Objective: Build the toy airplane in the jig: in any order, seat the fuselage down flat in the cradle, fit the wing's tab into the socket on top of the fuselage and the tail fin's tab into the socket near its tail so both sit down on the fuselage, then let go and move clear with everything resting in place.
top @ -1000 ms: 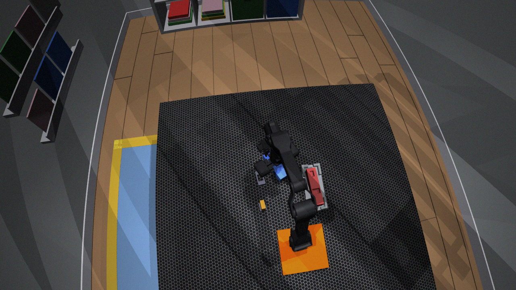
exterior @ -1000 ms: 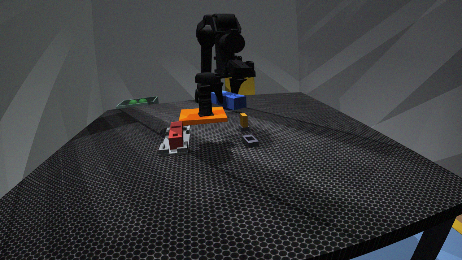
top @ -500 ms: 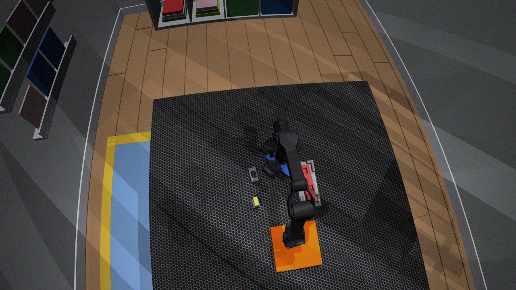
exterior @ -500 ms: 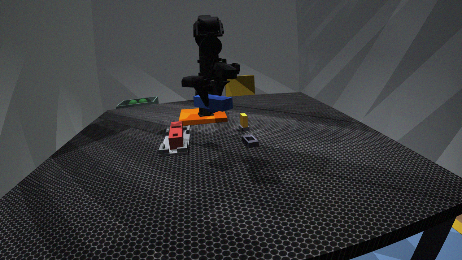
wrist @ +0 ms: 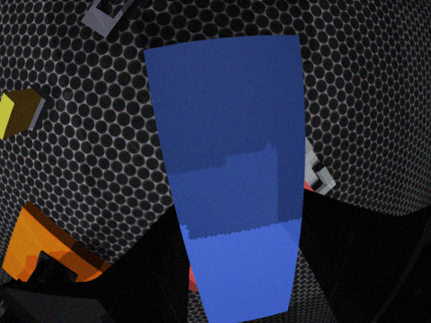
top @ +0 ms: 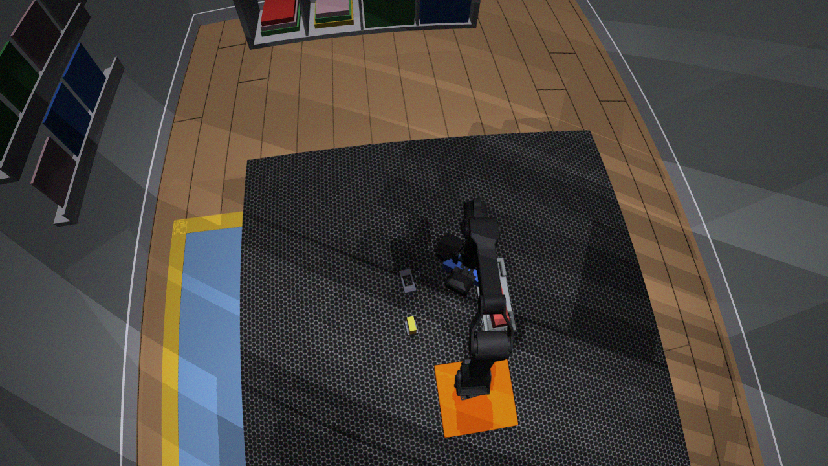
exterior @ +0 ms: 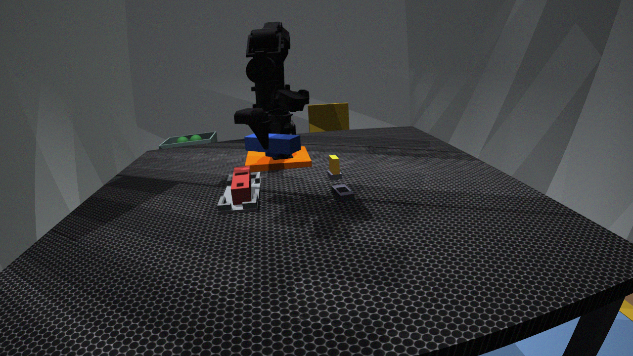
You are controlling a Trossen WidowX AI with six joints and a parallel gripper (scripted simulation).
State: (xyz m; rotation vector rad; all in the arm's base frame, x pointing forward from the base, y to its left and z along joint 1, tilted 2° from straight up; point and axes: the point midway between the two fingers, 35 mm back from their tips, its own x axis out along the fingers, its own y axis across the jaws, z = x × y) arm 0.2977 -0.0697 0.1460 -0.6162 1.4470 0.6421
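My gripper [top: 459,266] [exterior: 278,142] [wrist: 233,201] is shut on the blue wing [top: 452,265] [exterior: 283,144] [wrist: 233,112] and holds it in the air, beside the cradle in the top view. The wing's tab is hard to make out. The red fuselage [top: 498,319] [exterior: 241,195] lies lengthwise in the light grey cradle [top: 502,267] [exterior: 224,204], its two sockets facing up and empty in the exterior view. The arm hides much of both in the top view. The yellow tail fin [top: 411,323] [exterior: 334,165] [wrist: 20,112] stands upright in a small grey holder.
A grey hollow stand [top: 410,288] [exterior: 348,195] [wrist: 96,22] lies near the fin's holder. The arm's base stands on an orange plate [top: 503,405] [exterior: 258,166] [wrist: 18,238]. A green tray [exterior: 165,145] with green balls is behind the table in the exterior view.
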